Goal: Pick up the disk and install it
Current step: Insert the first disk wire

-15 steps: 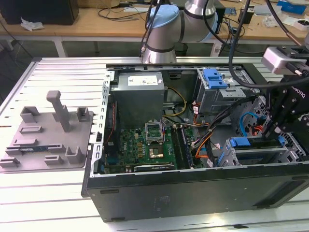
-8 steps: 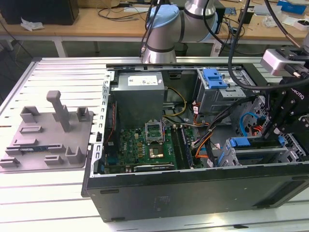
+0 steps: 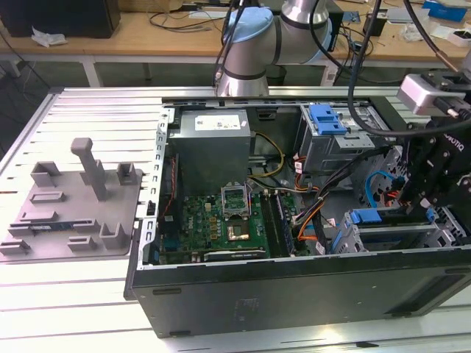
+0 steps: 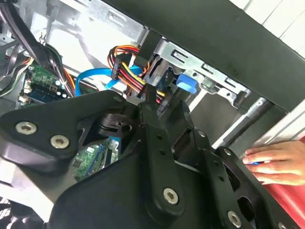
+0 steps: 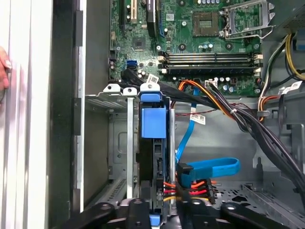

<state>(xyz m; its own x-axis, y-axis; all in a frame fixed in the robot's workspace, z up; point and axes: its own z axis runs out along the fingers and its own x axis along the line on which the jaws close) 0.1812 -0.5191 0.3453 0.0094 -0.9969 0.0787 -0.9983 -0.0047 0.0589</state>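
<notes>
— So, where's the disk (image 5: 154,143) now?

— From my seat, it stands on edge in the grey metal drive cage (image 5: 119,138) at the corner of the open computer case (image 3: 294,294), its blue frame and tab showing end-on in the first wrist view. It looks most of the way into the bay.

— And the claw?

— The gripper (image 5: 155,210) sits right at the disk's near end, black fingers (image 5: 136,210) on either side of the blue edge. I read it as closed on the disk, or nearly so; real contact I can't confirm.

— How far along, then?

— Pick-up is done, I'd judge; insertion is well advanced. Full seating isn't shown. Orange and red power leads (image 5: 190,183) and a blue data cable (image 5: 209,168) lie just beside it. A person's hand (image 4: 274,162) rests outside the case.
</notes>
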